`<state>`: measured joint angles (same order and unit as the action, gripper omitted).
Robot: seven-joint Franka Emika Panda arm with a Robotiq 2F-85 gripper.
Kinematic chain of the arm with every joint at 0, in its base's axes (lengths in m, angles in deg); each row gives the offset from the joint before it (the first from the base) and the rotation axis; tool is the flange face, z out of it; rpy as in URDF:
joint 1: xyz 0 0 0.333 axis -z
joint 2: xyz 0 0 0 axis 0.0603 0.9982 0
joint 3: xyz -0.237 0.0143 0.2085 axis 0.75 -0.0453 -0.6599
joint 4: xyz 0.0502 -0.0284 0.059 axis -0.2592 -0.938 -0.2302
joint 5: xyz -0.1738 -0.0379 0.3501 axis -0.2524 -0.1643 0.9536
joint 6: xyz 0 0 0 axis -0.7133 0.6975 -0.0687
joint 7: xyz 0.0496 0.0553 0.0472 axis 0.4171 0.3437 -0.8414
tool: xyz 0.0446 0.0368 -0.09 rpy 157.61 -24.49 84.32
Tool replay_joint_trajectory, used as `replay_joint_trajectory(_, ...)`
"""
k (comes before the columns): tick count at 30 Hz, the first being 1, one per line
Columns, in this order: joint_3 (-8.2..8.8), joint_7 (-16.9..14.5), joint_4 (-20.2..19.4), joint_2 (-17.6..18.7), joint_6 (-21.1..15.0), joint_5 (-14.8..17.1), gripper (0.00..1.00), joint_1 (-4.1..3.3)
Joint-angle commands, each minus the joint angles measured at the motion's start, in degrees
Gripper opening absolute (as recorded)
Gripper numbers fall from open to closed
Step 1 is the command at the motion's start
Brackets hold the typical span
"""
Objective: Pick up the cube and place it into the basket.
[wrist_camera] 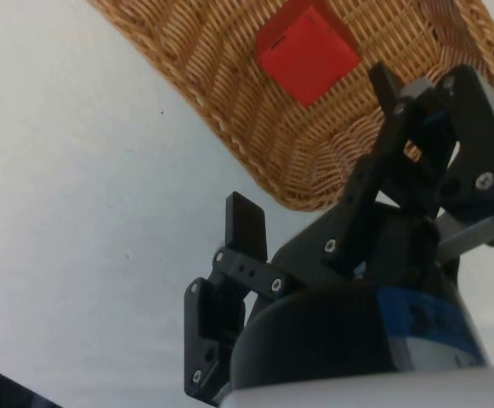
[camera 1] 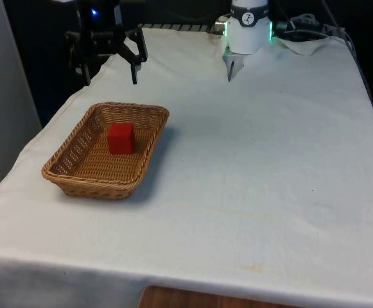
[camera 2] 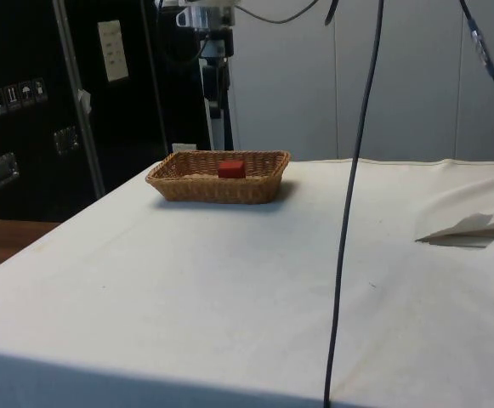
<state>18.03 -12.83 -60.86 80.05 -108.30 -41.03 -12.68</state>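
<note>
One red cube [camera 1: 121, 138] sat inside basket [camera 1: 149, 152] on worktop [camera 1: 250, 167]. Your gripper [camera 1: 106, 59] hung above, fingers [wrist_camera: 247, 223] spread, empty. Cube looked light, rigid; pinch opposite flat faces.

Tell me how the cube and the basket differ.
The cube is solid red with smooth faces; the basket is tan woven wicker. The cube is small and blocky; the basket is far wider, shallow and open-topped. The cube sits inside; the basket rests on the cloth. Neither is held.
</note>
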Motion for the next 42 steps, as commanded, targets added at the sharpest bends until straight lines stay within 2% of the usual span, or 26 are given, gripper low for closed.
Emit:
replay_joint_trajectory(1,0.29,-0.2,-0.5,-0.6,-0.2,-0.7,1.0,-0.57)
replay_joint_trajectory(4,0.29,-0.5,-0.5,-1.1,0.1,-1.3,1.0,-0.92)
replay_joint_trajectory(5,0.0,-0.5,-0.1,-0.7,0.1,-0.7,1.0,-0.46)
replay_joint_trajectory(7,0.23,-0.8,-0.5,-1.7,0.2,-1.9,1.0,-1.2)
replay_joint_trajectory(11,0.11,-1.2,-0.6,-2.3,0.5,-2.6,1.0,-1.6)
replay_joint_trajectory(12,-0.06,-1.3,-0.1,-1.9,0.7,-2.1,1.0,-1.2)
replay_joint_trajectory(13,0.11,-1.3,-0.6,-2.4,0.6,-2.7,1.0,-1.72)
replay_joint_trajectory(15,0.06,-1.8,-0.7,-2.8,0.7,-3.0,1.0,-2.12)
replay_joint_trajectory(20,-0.23,-2.3,-1.3,-3.3,0.6,-3.6,1.0,-2.92)
replay_joint_trajectory(21,-0.4,-2.2,-0.5,-2.8,1.0,-3.0,1.0,-2.35)
replay_joint_trajectory(22,-0.34,-2.3,-1.4,-3.4,0.6,-3.7,1.0,-3.04)
replay_joint_trajectory(29,-1.03,-2.3,-2.7,-4.5,0.3,-4.8,1.0,-3.95)
replay_joint_trajectory(30,-1.26,-2.6,-1.8,-3.9,1.0,-4.1,1.0,-3.27)
replay_joint_trajectory(31,-1.32,-2.3,-3.2,-4.9,0.2,-5.1,1.0,-4.18)
replay_joint_trajectory(33,-1.49,-2.0,-3.7,-5.4,0.2,-5.4,1.0,-4.53)
replay_joint_trajectory(38,-2.52,-0.5,-5.4,-6.8,-0.1,-6.7,1.0,-5.1)
replay_joint_trajectory(39,-2.98,-1.1,-4.6,-6.4,1.0,-6.0,1.0,-4.35)
replay_joint_trajectory(40,-2.75,-0.2,-5.7,-7.1,-0.1,-6.9,1.0,-5.1)
replay_joint_trajectory(42,-3.09,0.3,-6.2,-7.6,-0.1,-7.4,1.0,-5.21)
